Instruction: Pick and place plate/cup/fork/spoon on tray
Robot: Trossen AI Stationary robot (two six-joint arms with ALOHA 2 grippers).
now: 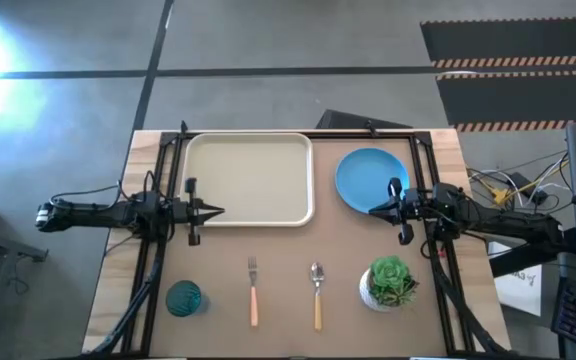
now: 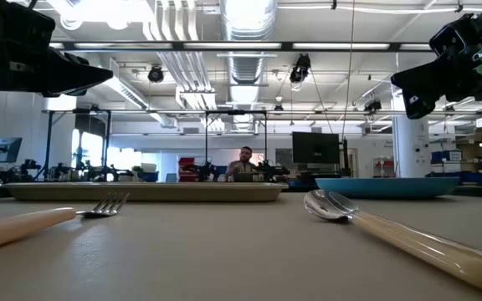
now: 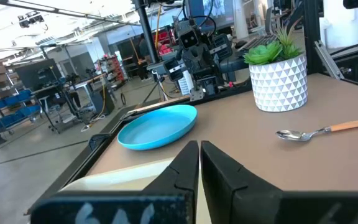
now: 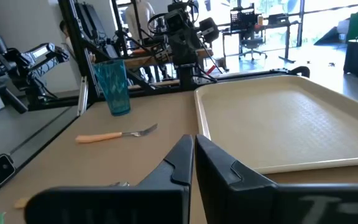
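Tray [image 1: 250, 180]: empty, far-left part of table. Left gripper [image 1: 218, 211] fingers pressed together, holding nothing, tip over the tray's left-front rim, pointing toward the centre. Right gripper [image 1: 375, 210] also closed and empty, tip at the plate's [image 1: 371, 180] front edge; whether it touches the plate or hovers just above it is hard to say, low view suggests it's up in the air. Plate sits on bare table just right of the tray, apart from it. Front row, left to right: cup [image 1: 184, 298] upright near the left-front corner, fork [image 1: 253, 291], spoon [image 1: 317, 294], both with handles toward the front edge, then potted plant [image 1: 389, 283]. A person [image 2: 245, 161] is seated far back in the room.
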